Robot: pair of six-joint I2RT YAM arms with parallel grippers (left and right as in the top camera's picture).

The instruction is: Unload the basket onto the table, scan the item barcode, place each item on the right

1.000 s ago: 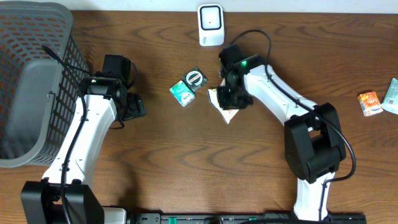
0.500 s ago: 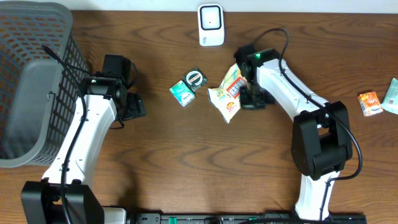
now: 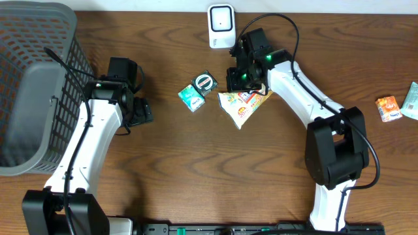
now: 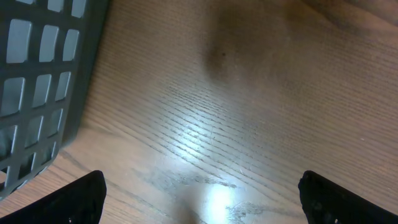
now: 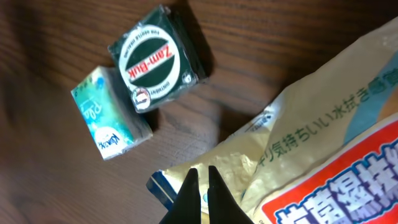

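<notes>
Step in hand: presenting pouch [image 3: 243,106] to scanner [image 3: 221,26]. It is lying just below scanner, right hand [image 5: 200,177] empty above it, fingers closed tight. Well left of scanner, left hand [image 4: 200,199] is sitting wide open. Next move is likely calling for turning the barcode side toward scanner; no barcode showing.

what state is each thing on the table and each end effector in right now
snack bag, lying on the table, print up
right end effector, shut, tips above the bag, holding nothing
left end effector, open, holding nothing
Zam-Buk box, closed, label up
tissue pack, lying beside that box
scanner, upright at the far edge, untouched
basket, upright at the left
orange carton, lying at the right, untouched
</notes>
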